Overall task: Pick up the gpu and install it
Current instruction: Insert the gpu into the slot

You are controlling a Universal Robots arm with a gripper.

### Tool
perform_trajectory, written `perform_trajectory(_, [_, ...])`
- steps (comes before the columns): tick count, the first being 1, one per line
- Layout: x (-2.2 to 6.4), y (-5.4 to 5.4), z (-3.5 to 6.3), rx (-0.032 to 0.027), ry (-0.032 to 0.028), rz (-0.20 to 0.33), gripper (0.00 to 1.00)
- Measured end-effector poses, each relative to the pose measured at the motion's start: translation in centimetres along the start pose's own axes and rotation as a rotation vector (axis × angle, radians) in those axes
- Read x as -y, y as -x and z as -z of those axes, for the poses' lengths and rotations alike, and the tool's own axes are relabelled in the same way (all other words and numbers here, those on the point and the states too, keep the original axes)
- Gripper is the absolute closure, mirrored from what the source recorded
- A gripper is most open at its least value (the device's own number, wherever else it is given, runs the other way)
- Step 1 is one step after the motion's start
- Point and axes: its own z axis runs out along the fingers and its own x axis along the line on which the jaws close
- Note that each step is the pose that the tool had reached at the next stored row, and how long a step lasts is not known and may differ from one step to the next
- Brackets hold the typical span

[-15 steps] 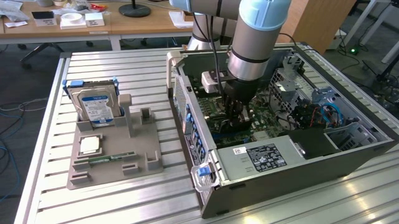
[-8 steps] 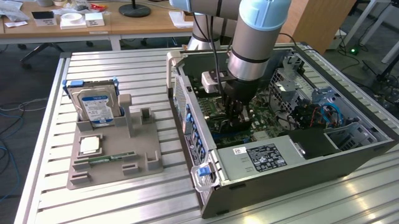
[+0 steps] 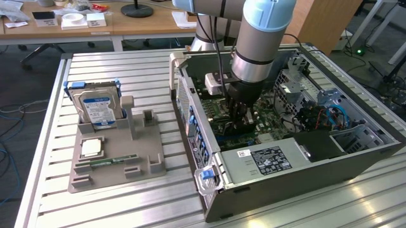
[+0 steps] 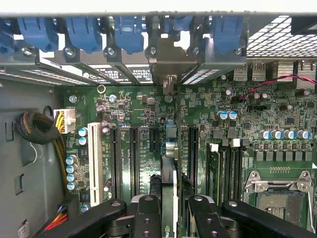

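Wrist view, nearest first: the jaws (image 4: pixel 170 210) are partly closed, black fingers (image 4: pixel 146 218) pinching the top edge of the gpu (image 4: pixel 169 183), which stands on edge between them. The card runs straight away from the camera, down over the green motherboard (image 4: pixel 124 134), in line with the long black expansion slots (image 4: pixel 132 158); its far end, with the pale metal bracket (image 4: pixel 171 82), meets the rear slot wall under the blue retention clips (image 4: pixel 129 32). Whether it is fully seated, cannot tell. White slot (image 4: pixel 94 156) off to one side, empty CPU socket (image 4: pixel 280 196) to the other.

Exterior view: the arm (image 3: pixel 260 47) reaches down into the open computer case (image 3: pixel 285 180) lying on the slatted bench (image 3: pixel 114 66). On the exterior view's left, well apart from the case, a grey parts holder (image 3: pixel 114 166) with a hard drive (image 3: pixel 98 107) standing upright and a memory stick (image 3: pixel 114 161) lying flat.
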Motion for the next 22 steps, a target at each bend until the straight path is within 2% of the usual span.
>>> perform_trajectory(11, [-0.01,0.01,-0.05,0.0011,-0.0003,0.000,0.73])
perform_trajectory(13, [0.00,0.01,-0.02,0.0005,-0.0001,0.000,0.61])
perform_trajectory(14, [0.00,0.00,-0.01,0.0002,0.0000,0.000,0.61])
perform_trajectory(15, [0.00,0.00,-0.01,0.0002,0.0000,0.000,0.55])
perform_trajectory(22, [0.00,0.00,-0.01,0.0001,0.0000,0.000,0.55])
